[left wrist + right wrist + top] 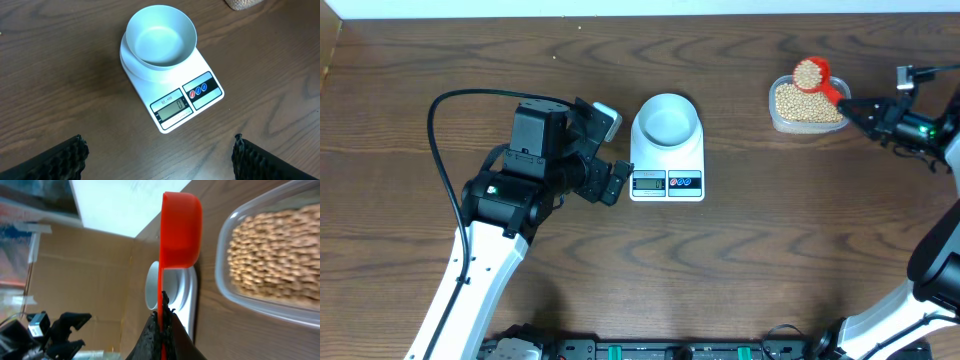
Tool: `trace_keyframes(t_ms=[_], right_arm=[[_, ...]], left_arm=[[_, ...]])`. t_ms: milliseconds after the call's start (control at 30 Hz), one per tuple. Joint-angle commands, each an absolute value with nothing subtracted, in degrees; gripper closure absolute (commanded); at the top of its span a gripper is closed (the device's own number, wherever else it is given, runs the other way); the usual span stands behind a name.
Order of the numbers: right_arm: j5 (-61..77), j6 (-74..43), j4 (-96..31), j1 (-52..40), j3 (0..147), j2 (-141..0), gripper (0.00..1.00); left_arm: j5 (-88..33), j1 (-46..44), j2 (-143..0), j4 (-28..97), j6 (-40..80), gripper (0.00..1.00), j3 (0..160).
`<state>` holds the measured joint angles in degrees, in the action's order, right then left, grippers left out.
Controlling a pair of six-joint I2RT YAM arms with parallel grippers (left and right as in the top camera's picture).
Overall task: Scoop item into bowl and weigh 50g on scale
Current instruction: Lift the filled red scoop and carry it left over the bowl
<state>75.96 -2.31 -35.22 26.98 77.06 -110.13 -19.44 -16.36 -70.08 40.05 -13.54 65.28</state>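
Note:
Tan beans [807,104] fill a clear tub at the back right. My right gripper [855,108] is shut on the handle of a red scoop [812,74], which is heaped with beans over the tub's far edge. From the right wrist, the scoop [181,230] shows side-on beside the beans [272,255], its handle pinched in the gripper [164,315]. The pale bowl [666,118] stands empty on the white scale [667,165]. My left gripper [612,152] hangs open just left of the scale; its wrist view has the bowl [160,35] and the scale [202,62] ahead of the gripper [159,160].
A black cable [435,150] loops left of the left arm. The scale's display [172,107] reads zero. A corner of the tub [242,4] peeks in at the top of the left wrist view. Bare wood lies between scale and tub.

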Motion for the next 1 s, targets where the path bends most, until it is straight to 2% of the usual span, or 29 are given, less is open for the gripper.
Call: trace_keyframes(t_ms=[0, 467, 967], right_arm=[[79.3, -1.9, -34.5, 23.6, 76.7, -110.6, 0.99], [78.5, -17.4, -18.2, 8.5, 76.7, -110.6, 0.99], [66.0, -18.8, -17.6, -4.6, 76.7, -110.6, 0.99]], left_arm=[[-20.1, -16.5, -70.1, 40.1, -13.7, 0.06, 65.1], [-20.1, -16.5, -70.1, 40.1, -13.7, 0.06, 65.1], [-20.1, -16.5, -70.1, 40.1, -13.7, 0.06, 65.1]])
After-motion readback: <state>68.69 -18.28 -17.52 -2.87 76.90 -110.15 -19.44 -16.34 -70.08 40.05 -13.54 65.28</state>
